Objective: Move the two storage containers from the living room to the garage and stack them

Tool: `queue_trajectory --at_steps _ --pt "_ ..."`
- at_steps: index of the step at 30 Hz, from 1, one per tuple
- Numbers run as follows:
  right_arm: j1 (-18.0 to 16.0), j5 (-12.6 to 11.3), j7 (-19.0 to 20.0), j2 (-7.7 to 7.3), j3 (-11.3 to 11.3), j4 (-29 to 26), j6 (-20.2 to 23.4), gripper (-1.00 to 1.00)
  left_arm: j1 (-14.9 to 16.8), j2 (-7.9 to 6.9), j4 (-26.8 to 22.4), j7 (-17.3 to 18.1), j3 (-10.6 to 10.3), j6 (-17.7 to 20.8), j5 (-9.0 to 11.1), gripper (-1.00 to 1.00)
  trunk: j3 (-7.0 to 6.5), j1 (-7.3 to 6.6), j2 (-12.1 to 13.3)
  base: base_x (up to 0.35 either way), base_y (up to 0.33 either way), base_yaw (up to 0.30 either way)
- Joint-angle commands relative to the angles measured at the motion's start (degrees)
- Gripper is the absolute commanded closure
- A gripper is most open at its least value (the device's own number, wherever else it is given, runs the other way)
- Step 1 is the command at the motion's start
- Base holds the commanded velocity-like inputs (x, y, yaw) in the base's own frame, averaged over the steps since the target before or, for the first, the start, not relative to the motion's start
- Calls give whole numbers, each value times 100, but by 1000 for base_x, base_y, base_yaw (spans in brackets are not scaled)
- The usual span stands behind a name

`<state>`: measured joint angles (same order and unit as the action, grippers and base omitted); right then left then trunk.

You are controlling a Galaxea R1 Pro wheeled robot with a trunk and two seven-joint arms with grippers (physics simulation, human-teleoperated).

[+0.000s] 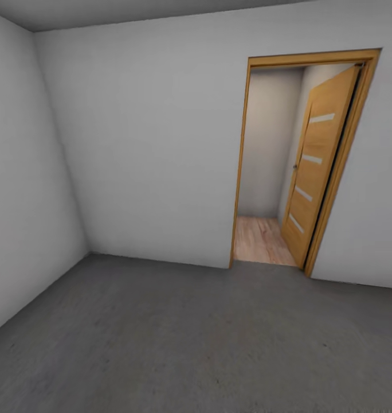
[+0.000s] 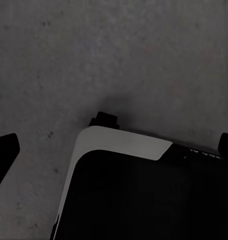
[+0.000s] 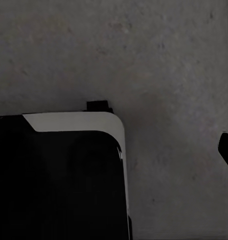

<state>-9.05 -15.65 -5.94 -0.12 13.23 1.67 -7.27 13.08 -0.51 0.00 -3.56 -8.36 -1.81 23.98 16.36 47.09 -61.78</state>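
Observation:
I am in the garage, with plain grey walls (image 1: 150, 143) and a dark grey concrete floor (image 1: 179, 338). The two storage containers are out of view, and so is the living room. My left gripper (image 2: 114, 149) hangs open over the floor (image 2: 119, 55), its black fingertips (image 2: 5, 152) at opposite edges of the left wrist view with nothing between them. One black fingertip (image 3: 227, 149) of my right gripper (image 3: 114, 150) stands far out at the edge of the right wrist view, and the other is lost against my dark base; nothing is held.
A wood-framed doorway (image 1: 276, 160) in the far wall stands open, its door (image 1: 316, 166) swung inward to the right, with light wood-plank floor (image 1: 262, 241) beyond. A grey side wall (image 1: 24, 172) closes the left. My black-and-white base (image 2: 139, 190) (image 3: 59, 175) lies under both wrists.

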Motion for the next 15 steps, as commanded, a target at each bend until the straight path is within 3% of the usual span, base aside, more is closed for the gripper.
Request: queue_trajectory --at_steps 1,15 --pt "-9 -52 -2 3 48 18 -31 -100 2 0 0 -13 -49 -14 45 -100 2 0 -4 0 0 -296" --pt "-9 -53 -2 -5 40 18 -29 -100 2 5 0 -6 -51 -12 34 -100 -60 0 -4 0 0 -296"
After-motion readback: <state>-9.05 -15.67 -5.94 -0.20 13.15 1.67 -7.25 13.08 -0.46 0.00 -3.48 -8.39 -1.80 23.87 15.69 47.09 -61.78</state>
